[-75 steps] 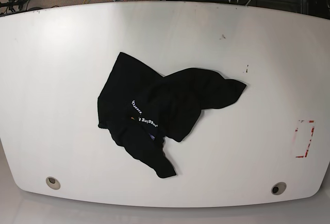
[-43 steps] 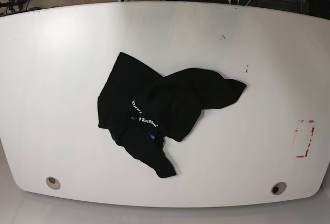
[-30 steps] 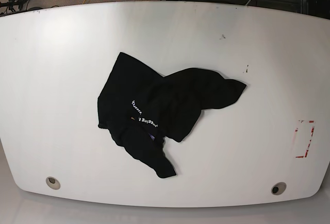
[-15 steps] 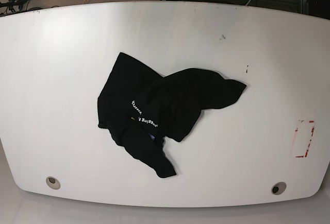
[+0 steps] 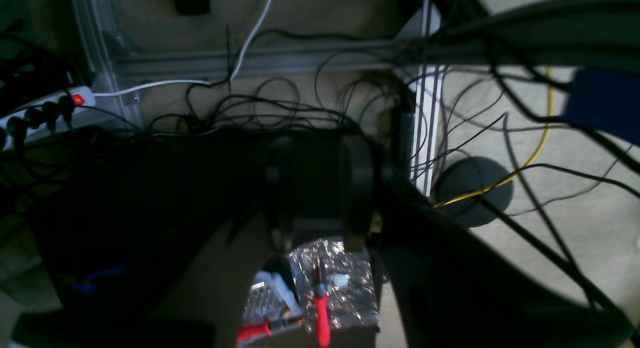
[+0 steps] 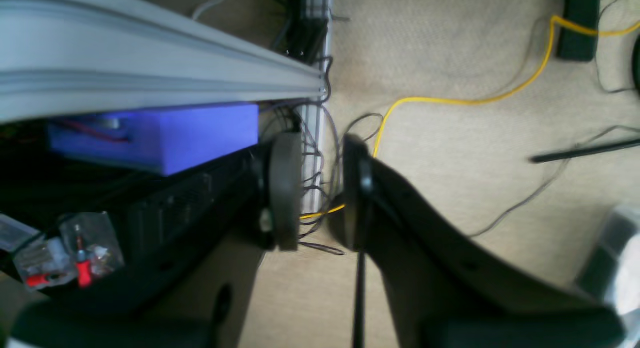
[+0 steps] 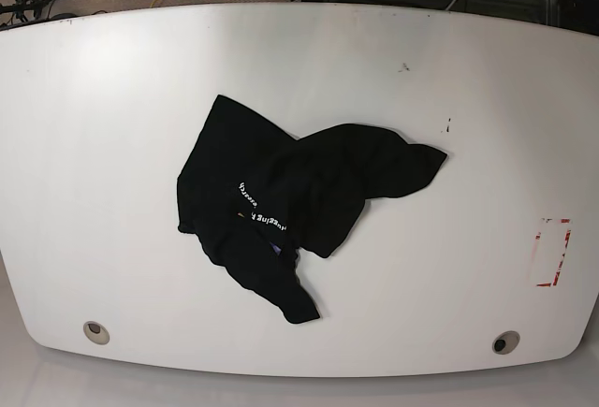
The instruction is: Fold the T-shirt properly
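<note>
The black T-shirt point(image 7: 299, 192) lies crumpled in the middle of the white table point(image 7: 468, 98) in the base view, with a strip of white lettering point(image 7: 260, 212) showing on a fold. Neither arm appears in the base view. In the right wrist view my right gripper point(image 6: 320, 188) hangs over carpet and cables, open by a narrow gap with nothing between its pads. My left gripper point(image 5: 320, 188) is dark in the left wrist view above a tangle of cables; its pads stand the same small distance apart and hold nothing. Both are well away from the shirt.
A red taped mark point(image 7: 552, 253) sits near the table's right edge, and two round holes point(image 7: 94, 331) point(image 7: 505, 342) near its front edge. Behind the table are an aluminium rail point(image 6: 150, 82), a blue box point(image 6: 165, 132), a yellow cable point(image 6: 450, 100) and a power strip point(image 5: 45, 107).
The gripper tips seen at the base view's top edge have drawn back out of that view. The T-shirt has not moved.
</note>
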